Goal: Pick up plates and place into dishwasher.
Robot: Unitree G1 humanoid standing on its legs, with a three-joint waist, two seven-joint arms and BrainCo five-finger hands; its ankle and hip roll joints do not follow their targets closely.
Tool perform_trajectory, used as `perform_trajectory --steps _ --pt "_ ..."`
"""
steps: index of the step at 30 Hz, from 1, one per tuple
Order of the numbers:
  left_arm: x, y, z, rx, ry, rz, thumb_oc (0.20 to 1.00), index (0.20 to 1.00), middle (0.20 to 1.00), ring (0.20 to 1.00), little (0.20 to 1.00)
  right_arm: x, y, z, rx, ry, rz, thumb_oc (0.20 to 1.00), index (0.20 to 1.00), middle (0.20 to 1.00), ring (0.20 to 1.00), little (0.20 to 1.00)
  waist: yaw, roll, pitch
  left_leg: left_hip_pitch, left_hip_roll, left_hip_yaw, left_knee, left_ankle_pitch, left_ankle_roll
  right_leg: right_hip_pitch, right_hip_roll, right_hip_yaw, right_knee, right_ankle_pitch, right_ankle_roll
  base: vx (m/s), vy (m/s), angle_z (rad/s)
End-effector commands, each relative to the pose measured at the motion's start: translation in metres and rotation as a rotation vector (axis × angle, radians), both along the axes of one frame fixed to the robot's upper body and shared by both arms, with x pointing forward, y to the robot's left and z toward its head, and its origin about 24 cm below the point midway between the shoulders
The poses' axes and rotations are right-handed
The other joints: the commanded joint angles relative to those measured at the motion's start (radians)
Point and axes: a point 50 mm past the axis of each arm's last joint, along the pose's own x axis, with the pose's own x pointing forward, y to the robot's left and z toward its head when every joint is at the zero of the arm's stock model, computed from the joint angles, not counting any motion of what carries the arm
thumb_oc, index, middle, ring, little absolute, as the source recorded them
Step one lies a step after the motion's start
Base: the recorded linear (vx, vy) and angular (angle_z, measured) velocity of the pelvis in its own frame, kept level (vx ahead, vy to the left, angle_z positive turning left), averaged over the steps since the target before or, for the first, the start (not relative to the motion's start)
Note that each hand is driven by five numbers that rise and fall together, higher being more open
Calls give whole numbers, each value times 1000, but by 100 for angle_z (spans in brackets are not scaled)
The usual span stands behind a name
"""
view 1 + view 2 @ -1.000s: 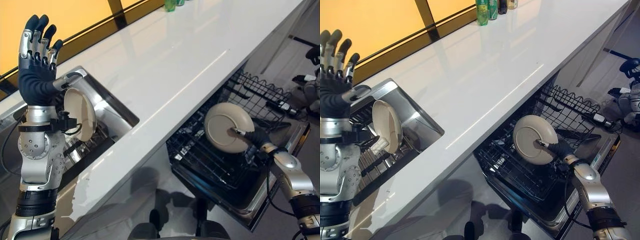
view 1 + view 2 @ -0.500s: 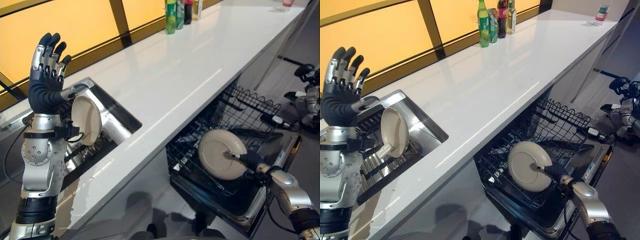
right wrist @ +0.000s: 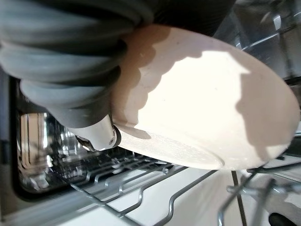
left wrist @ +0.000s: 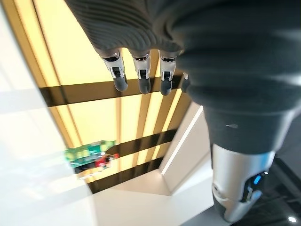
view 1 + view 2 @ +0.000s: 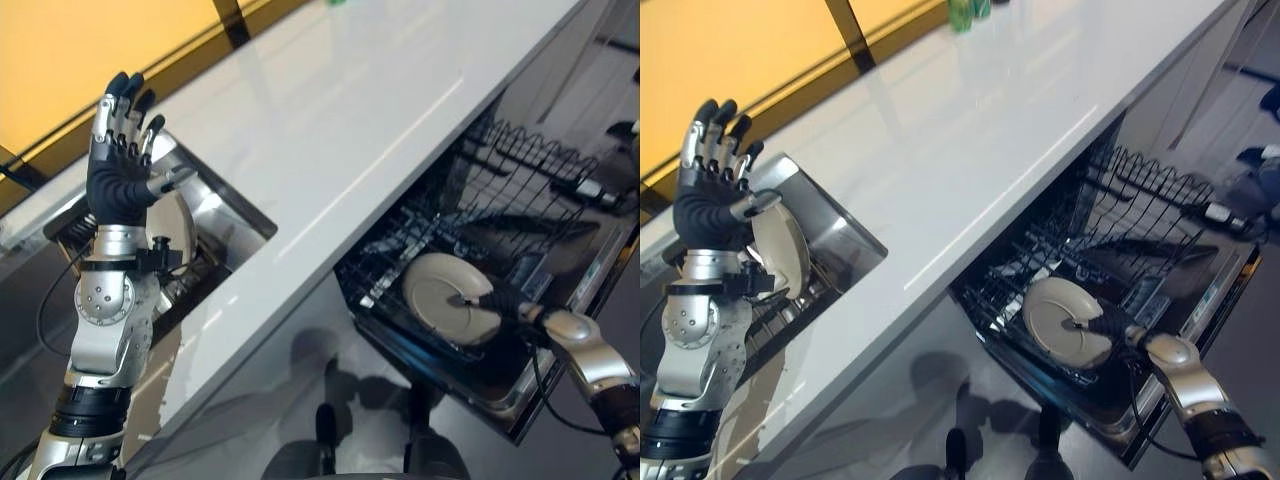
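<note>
Down at four o'clock, the right hand (image 5: 512, 303) pinches a cream plate (image 5: 447, 297) by its rim, low inside the dishwasher rack (image 5: 490, 215); at ten o'clock the left hand (image 5: 122, 150) is raised with fingers spread, above the sink (image 5: 232, 212) where another plate (image 5: 780, 250) stands on edge.

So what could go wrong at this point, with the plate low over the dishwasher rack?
1. The right hand pinches the plate at its rim, right over the rack wires; a tilted release could leave it lying across the tines, or it could slip and chip.
2. The left hand is raised, fingers spread, close beside a second plate standing in the sink; a careless swing might knock it.
</note>
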Motion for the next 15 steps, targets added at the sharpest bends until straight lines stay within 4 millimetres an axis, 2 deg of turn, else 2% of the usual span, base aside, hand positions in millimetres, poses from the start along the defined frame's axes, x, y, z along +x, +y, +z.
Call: perform_trajectory --steps 1,4,12,13,14,15 --pt "0 -3 31 35 -145 21 1000 1000 1000 1000 1000 15 36 10 -5 -29 159 200 200 200 200 200 19 -72 39 -89 -17 -53 21 18 -19 15 -81 -13 106 -132 55 0 0 0" --pt "1 -5 34 36 -151 20 1000 1000 1000 1000 1000 14 43 6 -7 -8 189 200 200 200 200 200 25 -73 44 -93 -22 -55 17 22 -15 9 -82 -20 111 -131 54 0 0 0" --pt "-1 -4 34 42 -154 16 1000 1000 1000 1000 1000 8 46 -7 4 36 200 200 200 200 200 200 32 -77 34 -75 -30 -64 5 26 -14 25 -78 -34 109 -133 52 1 -3 9" --pt "-1 -4 33 41 -153 16 1000 1000 1000 1000 1000 7 46 -8 7 37 191 241 241 241 241 241 33 -78 31 -70 -29 -63 2 27 -14 29 -77 -36 107 -132 51 2 -11 16" --pt "-1 -4 33 40 -151 14 1000 1000 1000 1000 1000 7 45 -9 13 38 181 592 592 592 592 592 33 -78 29 -65 -29 -63 0 27 -14 34 -76 -36 105 -133 51 1 -14 12" --pt "-2 -4 32 40 -148 13 1000 1000 1000 1000 1000 6 45 -10 17 38 176 893 893 893 893 893 33 -79 26 -59 -28 -63 -2 27 -15 39 -75 -37 104 -134 50 1 -22 7"
